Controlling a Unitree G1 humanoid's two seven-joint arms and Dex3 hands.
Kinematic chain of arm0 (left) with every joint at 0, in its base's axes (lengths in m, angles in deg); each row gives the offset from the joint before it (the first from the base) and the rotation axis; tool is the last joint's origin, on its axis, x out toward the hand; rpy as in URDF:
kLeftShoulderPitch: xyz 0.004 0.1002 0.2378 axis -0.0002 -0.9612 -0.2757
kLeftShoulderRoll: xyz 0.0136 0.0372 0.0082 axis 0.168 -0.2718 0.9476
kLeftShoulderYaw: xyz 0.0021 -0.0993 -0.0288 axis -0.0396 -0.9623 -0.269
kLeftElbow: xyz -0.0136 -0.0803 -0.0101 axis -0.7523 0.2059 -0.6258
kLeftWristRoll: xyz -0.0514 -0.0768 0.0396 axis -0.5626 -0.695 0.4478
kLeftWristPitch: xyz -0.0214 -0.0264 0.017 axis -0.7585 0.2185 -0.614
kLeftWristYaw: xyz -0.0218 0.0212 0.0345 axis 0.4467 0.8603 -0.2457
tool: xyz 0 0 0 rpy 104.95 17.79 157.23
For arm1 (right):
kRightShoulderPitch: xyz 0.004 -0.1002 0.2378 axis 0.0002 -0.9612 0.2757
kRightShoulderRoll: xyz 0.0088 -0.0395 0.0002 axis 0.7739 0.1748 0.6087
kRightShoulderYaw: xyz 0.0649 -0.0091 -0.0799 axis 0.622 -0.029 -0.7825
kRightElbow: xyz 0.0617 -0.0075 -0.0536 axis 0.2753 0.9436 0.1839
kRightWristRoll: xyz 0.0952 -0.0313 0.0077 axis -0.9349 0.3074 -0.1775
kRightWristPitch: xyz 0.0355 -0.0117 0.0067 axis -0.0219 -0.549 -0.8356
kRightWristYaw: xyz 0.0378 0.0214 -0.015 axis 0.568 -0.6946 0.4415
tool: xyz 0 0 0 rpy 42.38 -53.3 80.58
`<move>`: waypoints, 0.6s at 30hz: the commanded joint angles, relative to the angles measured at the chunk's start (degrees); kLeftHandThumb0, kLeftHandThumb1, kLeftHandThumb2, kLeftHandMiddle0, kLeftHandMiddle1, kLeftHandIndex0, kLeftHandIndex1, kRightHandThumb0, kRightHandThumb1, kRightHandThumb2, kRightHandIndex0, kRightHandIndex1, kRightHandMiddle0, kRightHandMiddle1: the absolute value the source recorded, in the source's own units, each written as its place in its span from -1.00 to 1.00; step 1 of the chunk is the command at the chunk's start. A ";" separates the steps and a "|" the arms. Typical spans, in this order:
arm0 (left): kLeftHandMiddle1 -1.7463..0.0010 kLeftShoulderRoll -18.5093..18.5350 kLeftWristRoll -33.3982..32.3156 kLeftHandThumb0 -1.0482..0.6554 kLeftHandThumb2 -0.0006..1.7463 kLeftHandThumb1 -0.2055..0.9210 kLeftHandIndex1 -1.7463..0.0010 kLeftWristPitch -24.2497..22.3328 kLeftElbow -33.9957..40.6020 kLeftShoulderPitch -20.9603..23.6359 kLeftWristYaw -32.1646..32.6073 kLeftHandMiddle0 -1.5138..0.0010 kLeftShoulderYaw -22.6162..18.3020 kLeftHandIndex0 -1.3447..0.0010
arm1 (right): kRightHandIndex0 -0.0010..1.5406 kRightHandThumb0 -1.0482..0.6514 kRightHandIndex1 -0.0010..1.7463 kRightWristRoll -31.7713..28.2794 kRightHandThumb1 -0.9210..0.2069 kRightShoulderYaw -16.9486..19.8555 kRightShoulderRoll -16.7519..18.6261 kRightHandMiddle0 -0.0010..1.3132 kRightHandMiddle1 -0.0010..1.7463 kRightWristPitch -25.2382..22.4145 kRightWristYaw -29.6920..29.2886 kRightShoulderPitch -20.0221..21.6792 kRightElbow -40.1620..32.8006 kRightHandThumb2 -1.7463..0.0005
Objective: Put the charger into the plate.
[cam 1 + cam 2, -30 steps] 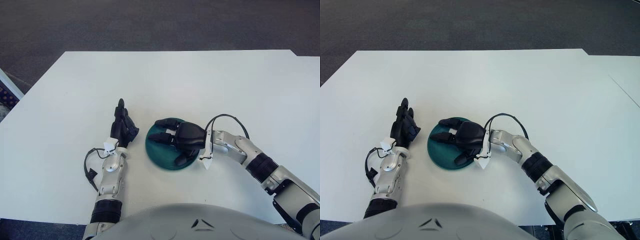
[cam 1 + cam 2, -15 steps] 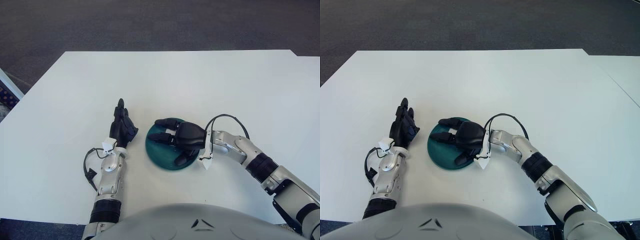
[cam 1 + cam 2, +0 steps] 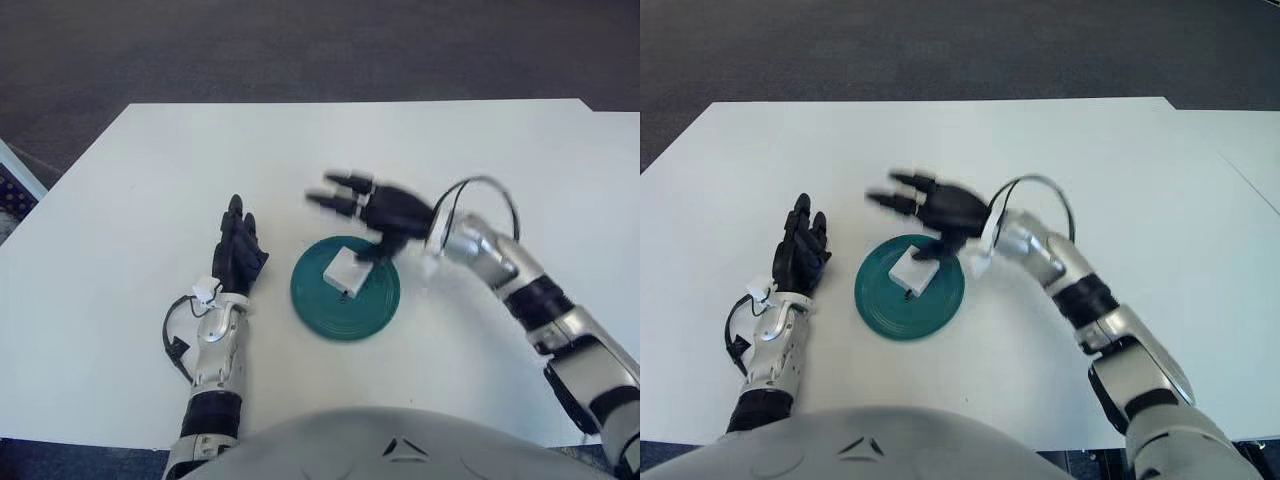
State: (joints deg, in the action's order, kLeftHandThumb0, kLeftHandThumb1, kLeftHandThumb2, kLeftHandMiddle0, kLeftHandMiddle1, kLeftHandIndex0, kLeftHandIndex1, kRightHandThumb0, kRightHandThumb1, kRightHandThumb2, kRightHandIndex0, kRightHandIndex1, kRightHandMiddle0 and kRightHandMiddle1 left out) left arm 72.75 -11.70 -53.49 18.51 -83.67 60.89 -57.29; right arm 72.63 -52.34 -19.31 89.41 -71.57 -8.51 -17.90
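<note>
I had lifted my right hand (image 3: 385, 208) off, fingers spread and empty, leaving the white charger (image 3: 342, 269) just below it on the green plate (image 3: 375, 310) (left hand (image 3: 238, 256) open, idle), so placement looked done.

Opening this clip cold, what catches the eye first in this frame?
The white charger lying inside the green plate near the table's front middle stands out against the white surface. Just above the plate's far edge, the right hand hangs with fingers spread, holding nothing. The left hand sits beside the plate's left side, fingers extended.
</note>
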 commanded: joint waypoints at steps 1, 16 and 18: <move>1.00 0.26 3.60 -0.99 0.23 1.00 1.00 0.20 -9.24 -0.50 2.06 1.00 0.31 1.00 | -1.00 -1.00 -1.00 -13.84 -1.00 5.44 5.64 -1.00 -1.00 -11.92 3.50 -1.82 -3.29 -0.12; 1.00 -1.29 9.80 -1.00 0.21 1.00 1.00 4.43 -8.64 -1.46 5.56 1.00 2.39 1.00 | -0.99 -0.98 -1.00 -54.77 -1.00 25.90 18.10 -1.00 -1.00 -41.33 -0.18 -6.72 -5.41 -0.14; 1.00 -1.23 9.80 -1.00 0.21 1.00 1.00 4.04 -7.79 -2.09 5.51 1.00 2.39 1.00 | -1.00 -0.99 -1.00 -55.23 -1.00 26.81 17.92 -0.99 -0.99 -42.08 -0.27 -7.86 -5.21 -0.15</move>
State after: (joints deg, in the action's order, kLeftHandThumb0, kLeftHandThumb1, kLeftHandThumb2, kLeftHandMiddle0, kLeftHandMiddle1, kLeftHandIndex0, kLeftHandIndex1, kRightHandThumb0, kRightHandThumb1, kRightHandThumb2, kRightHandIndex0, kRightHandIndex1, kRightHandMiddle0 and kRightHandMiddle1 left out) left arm 72.25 -4.13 -46.16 13.17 -80.84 64.52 -56.24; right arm 29.57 -34.56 -4.35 57.08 -69.01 -13.67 -20.64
